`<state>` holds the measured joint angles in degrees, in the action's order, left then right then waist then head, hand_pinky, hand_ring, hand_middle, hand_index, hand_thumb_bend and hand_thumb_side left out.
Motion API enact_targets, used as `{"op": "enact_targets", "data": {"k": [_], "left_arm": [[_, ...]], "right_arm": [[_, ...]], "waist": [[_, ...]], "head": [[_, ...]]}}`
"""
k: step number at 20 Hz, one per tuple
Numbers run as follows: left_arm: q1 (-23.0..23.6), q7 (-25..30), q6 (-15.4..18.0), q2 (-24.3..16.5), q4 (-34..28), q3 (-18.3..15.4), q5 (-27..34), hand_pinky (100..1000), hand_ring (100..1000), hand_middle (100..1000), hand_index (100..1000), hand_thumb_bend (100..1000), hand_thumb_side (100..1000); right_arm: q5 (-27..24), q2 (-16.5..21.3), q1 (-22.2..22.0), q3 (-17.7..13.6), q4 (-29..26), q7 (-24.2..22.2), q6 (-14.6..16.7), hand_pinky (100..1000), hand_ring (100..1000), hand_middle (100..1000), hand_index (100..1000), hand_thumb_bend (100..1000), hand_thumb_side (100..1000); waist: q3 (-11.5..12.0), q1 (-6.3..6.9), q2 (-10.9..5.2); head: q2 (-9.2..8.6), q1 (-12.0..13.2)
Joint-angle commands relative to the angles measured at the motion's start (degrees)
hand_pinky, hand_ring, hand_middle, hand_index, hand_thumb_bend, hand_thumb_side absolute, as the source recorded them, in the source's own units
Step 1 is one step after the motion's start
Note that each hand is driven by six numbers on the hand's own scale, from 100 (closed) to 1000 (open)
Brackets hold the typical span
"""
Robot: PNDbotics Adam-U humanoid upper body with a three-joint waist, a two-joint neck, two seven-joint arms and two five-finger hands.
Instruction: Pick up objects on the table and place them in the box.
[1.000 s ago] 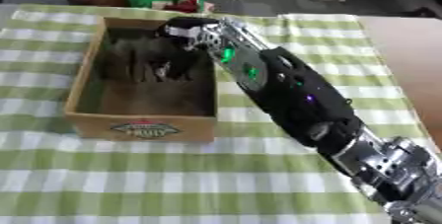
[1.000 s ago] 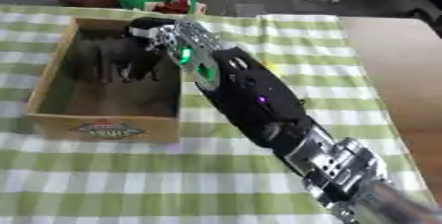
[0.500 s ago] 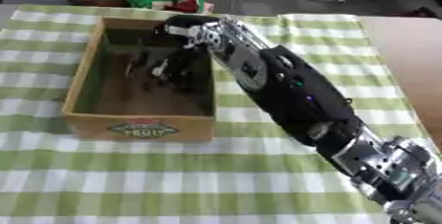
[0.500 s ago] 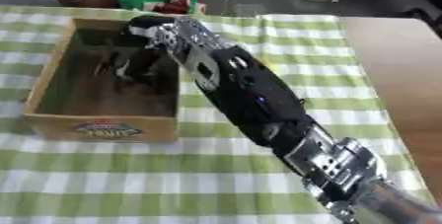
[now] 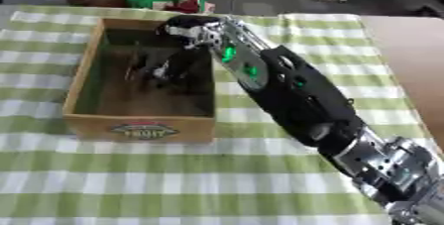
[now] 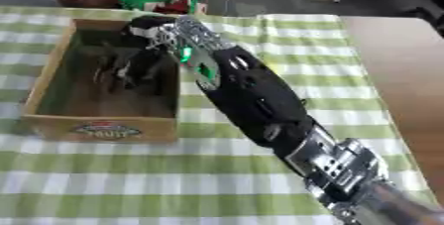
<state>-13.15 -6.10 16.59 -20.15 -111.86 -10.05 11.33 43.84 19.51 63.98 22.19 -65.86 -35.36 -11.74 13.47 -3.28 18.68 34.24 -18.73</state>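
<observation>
Box [image 5: 138, 125] sits on my checked counter [image 5: 173, 179]; my right hand [image 5: 169, 63] reaches into it, as deep as a second ago, fingers hanging spread over dark objects [image 6: 108, 73] inside.

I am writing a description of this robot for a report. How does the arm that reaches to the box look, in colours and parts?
The right arm is thick and mostly glossy black, with small green lights glowing on its forearm. Near the lower corner it has a silver metal joint with round parts. The right hand over the wooden box is dark with some silver pieces; its details are blurred.
</observation>
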Motion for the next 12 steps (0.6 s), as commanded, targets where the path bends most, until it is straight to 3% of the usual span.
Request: {"op": "enact_targets", "data": {"k": [1, 8, 10, 12], "left_arm": [[-0.4, -0.1, 0.0, -0.8, -0.7, -0.2, 0.2, 474, 568, 629, 749, 100, 863], [-0.3, -0.2, 0.0, -0.8, -0.7, -0.4, 0.1, 474, 569, 629, 749, 100, 863], [-0.3, -0.3, 0.0, -0.8, -0.7, -0.5, 0.0, 474, 569, 628, 749, 100, 864], [-0.2, -0.4, 0.0, -0.8, -0.7, -0.6, 0.0, 474, 568, 628, 749, 100, 863]], "right_arm": [[0.2, 1.1, 1.3, -0.9, -1.4, 0.4, 0.0, 848, 926, 849, 911, 256, 466], [-3.9, 3.9, 1.5, -3.1, -8.7, 2.7, -0.9, 838, 903, 829, 907, 188, 505], [-5.0, 5.5, 1.2, -4.0, -11.6, 3.6, -1.9, 828, 887, 810, 897, 100, 539], [-6.1, 7.0, 0.4, -5.5, -13.7, 5.3, -3.6, 823, 878, 800, 893, 100, 556]], "waist": [[0.0, 0.56, -1.3], [-0.5, 0.65, -1.37], [-0.9, 0.72, -1.37], [-1.2, 0.87, -1.39]], "head": [[-0.27, 0.0], [-0.01, 0.6], [-0.07, 1.0], [-0.24, 1.5]]}}
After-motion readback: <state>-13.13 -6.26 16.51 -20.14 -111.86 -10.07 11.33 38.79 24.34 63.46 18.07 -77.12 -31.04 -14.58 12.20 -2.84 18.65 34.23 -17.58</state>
